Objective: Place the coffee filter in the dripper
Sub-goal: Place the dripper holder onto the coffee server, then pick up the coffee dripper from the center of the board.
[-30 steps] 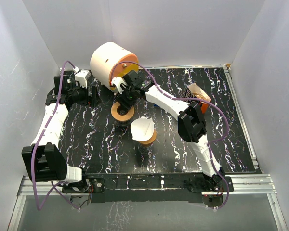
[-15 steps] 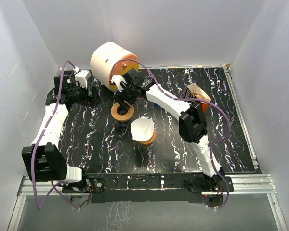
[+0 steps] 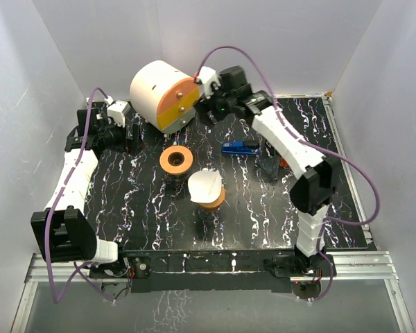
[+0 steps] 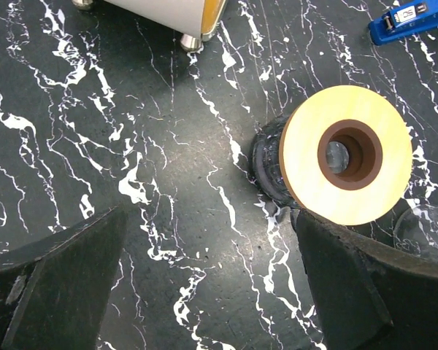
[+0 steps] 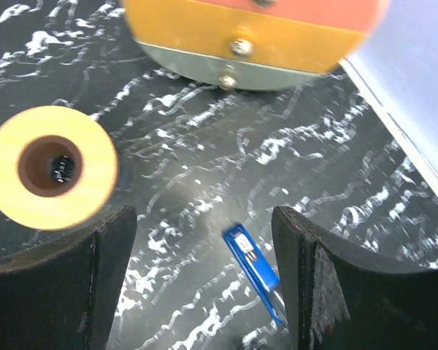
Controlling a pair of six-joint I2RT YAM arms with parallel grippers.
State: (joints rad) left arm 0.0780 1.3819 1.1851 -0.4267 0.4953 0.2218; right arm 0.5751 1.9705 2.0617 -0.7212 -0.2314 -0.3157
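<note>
Black marbling veined with white covers the tabletop (image 3: 333, 187), which is boxed in on three sides by plain white walls (image 3: 277, 41). A metal rail (image 3: 360, 262) runs along its near edge.

The white coffee filter (image 3: 205, 183) sits opened out on a tan dripper (image 3: 213, 201) near the middle of the tabletop. A second dripper (image 3: 175, 159), an orange ring with a brown throat on a dark base, stands just beside it toward the far left corner, with nothing in it.

A cream drum (image 3: 152, 87) with a face banded orange, yellow and grey-green rests on small feet at the far edge, left of centre. A blue object (image 3: 240, 146) with a white label lies flat toward the far edge, right of the drippers.

The left gripper (image 4: 210, 219) hangs near the far left corner, its fingers spread wide and holding nothing. The right gripper (image 5: 202, 219) hangs high over the far edge just right of the drum, its fingers likewise parted and bare.
</note>
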